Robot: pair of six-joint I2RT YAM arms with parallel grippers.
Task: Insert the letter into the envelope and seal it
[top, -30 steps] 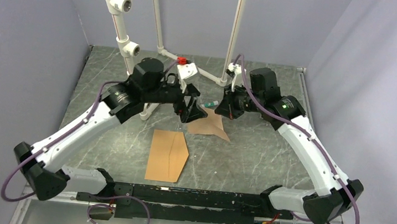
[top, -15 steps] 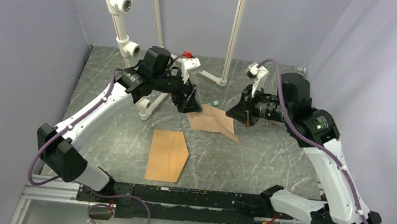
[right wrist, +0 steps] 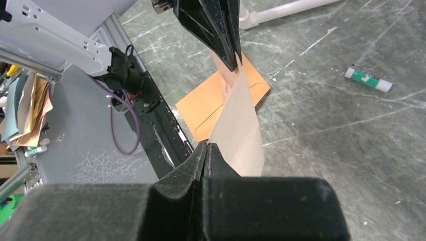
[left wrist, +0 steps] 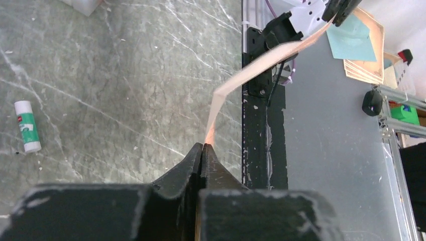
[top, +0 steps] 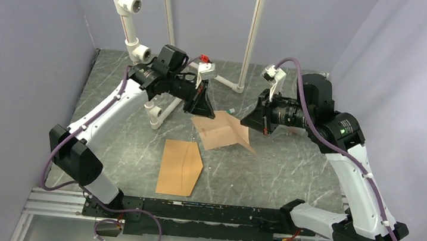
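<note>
From above, the letter (top: 222, 132) is held up in the upper middle of the frame, a little bent. The left pincer (top: 203, 110) is pinched shut on its left corner and the right pincer (top: 249, 123) is pinched shut on its right side. The envelope (top: 180, 167) lies flat on the tabletop (top: 290, 164) lower in the frame, apart from the letter, and its pointed flap looks open. I think the job has only begun: the letter must go in, and then the flap must be stuck down. The tabletop is dark green-grey stone with thin white lines. Pale purple-grey walls (top: 21, 46) and white pipes (top: 127, 21) stand behind. In the left wrist view, the pincer tips are closed on the thin paper edge at bottom middle, and a glue stick (left wrist: 26, 125) lies at the left. In the right wrist view, closed tips grip the letter at bottom middle. The envelope shows orange-brown behind it, and stacks of paper (right wrist: 27, 110) sit at the left edge.
</note>
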